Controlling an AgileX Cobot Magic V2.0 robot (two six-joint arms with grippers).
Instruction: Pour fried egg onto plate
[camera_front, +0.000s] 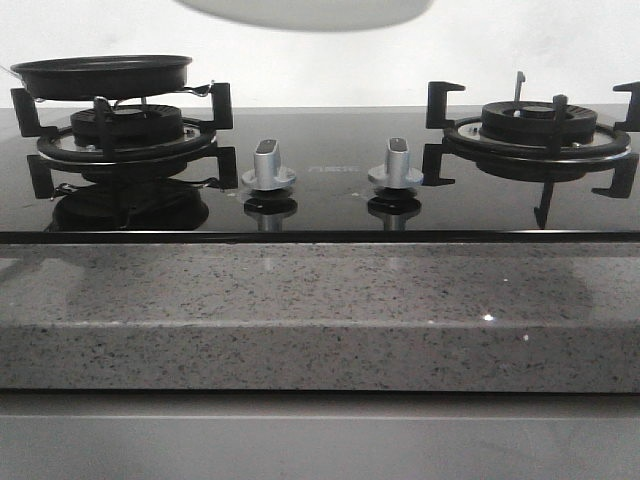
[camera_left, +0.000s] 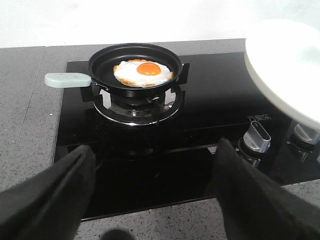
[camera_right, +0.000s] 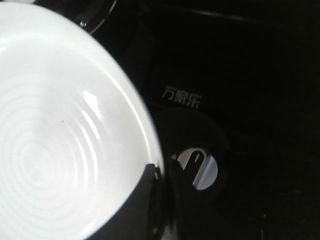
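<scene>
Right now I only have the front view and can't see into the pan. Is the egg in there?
Observer: Yes, the fried egg lies flat in the pan.
Operator: Where does the handle point?
Observer: The pale green handle sticks out sideways, away from the knobs.
Operator: And that white blur overhead?
Observer: That's the plate, empty, pinched at its rim by the right gripper.

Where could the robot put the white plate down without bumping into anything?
Bare spots: the grey stone counter in front of the stove, and the black glass between the frying pan and the knobs. Crowded: both burners, and around the knobs. The plate hangs above.
</scene>
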